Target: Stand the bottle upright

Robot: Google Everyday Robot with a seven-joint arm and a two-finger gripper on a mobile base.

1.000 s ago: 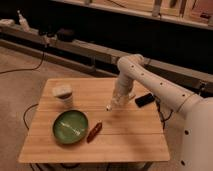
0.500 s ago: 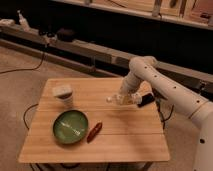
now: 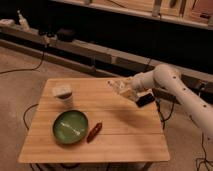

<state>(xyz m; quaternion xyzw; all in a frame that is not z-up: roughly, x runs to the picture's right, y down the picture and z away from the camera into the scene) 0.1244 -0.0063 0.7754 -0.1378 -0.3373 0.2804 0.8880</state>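
Note:
My gripper (image 3: 123, 90) is at the end of the white arm that reaches in from the right. It hovers well above the back right part of the wooden table (image 3: 125, 140), just left of the black phone (image 3: 146, 100). A small pale whitish shape (image 3: 113, 84) sticks out to the left of the gripper, tilted. It looks like the bottle, but I cannot tell it apart from the gripper or see whether it is held.
A wider white cup (image 3: 63, 94) stands at the table's back left. A green plate (image 3: 70, 126) lies front left, with a red-brown oblong object (image 3: 94, 131) beside it. Cables run on the floor to the left and right. A dark bench stands behind.
The gripper has moved from the table's middle right toward the back and slightly up. The arm's elbow has swung out to the right.

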